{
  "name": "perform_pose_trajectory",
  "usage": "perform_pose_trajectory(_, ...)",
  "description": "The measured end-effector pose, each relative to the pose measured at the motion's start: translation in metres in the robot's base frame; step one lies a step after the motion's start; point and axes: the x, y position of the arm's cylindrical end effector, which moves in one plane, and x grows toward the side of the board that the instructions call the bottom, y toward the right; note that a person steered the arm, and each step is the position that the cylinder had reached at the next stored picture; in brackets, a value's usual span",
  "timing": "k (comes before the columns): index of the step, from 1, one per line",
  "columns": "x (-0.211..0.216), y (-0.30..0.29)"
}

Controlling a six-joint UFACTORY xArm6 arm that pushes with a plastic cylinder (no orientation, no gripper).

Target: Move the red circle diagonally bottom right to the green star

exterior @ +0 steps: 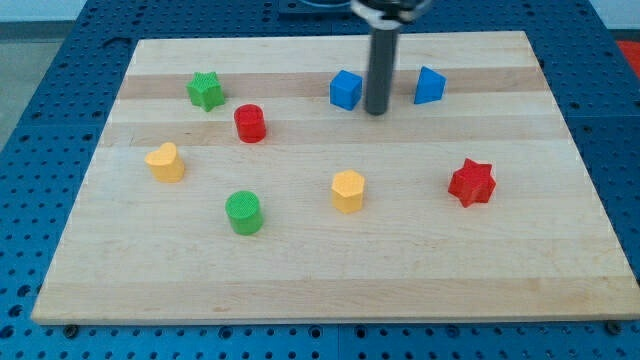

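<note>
camera view | my tip (377, 111) bare, touching nothing, between blue blocks | red circle (250, 123) lies view's left, just bottom-right of green star (205, 90)

rod (381, 60) top cut off by view's top edge, slightly blurred

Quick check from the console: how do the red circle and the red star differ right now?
The red circle is a round cylinder; the red star has points. The circle sits at the view's left, just below-right of the green star; the red star sits far right, lower down. Both are red, and my tip touches neither.
</note>
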Motion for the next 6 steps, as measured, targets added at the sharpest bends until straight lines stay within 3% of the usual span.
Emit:
perform_pose_trajectory(3, -0.011, -0.17)
perform_pose_trajectory(4, -0.047, -0.208)
perform_pose_trajectory(5, -0.077, -0.243)
perform_pose_trajectory(6, -0.063, -0.232)
